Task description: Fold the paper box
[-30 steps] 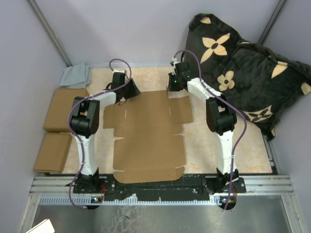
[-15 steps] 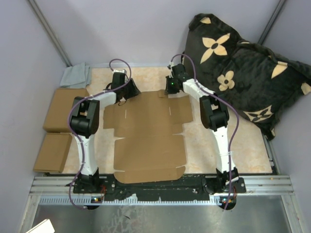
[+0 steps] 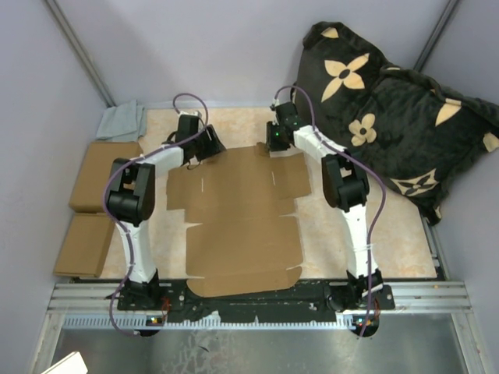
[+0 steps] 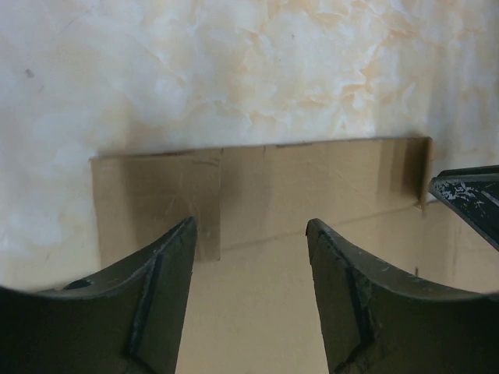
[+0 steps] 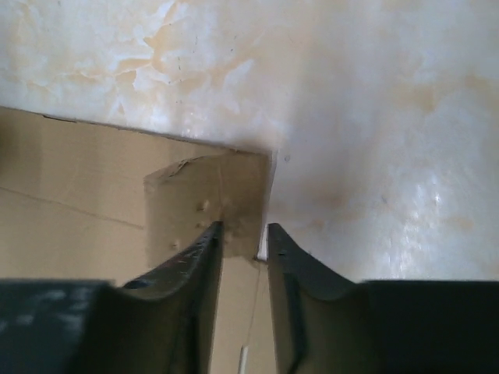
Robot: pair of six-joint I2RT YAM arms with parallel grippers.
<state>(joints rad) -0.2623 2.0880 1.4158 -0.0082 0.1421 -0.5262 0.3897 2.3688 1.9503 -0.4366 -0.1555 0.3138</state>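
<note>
Paper box (image 3: 242,218) is laid flat on counter (image 3: 405,226). Left claw (image 4: 249,224) is spread wide over its far edge, nothing gripped. Right claw (image 5: 243,227) is narrowly parted at a raised corner flap (image 5: 195,195).

- The paper box (image 3: 242,226) is plain brown.
- The pillow (image 3: 390,101) is black with tan flowers.
- The table (image 3: 327,226) is creamy and blotchy.
- The cloth (image 3: 122,121) is grey-blue.
</note>
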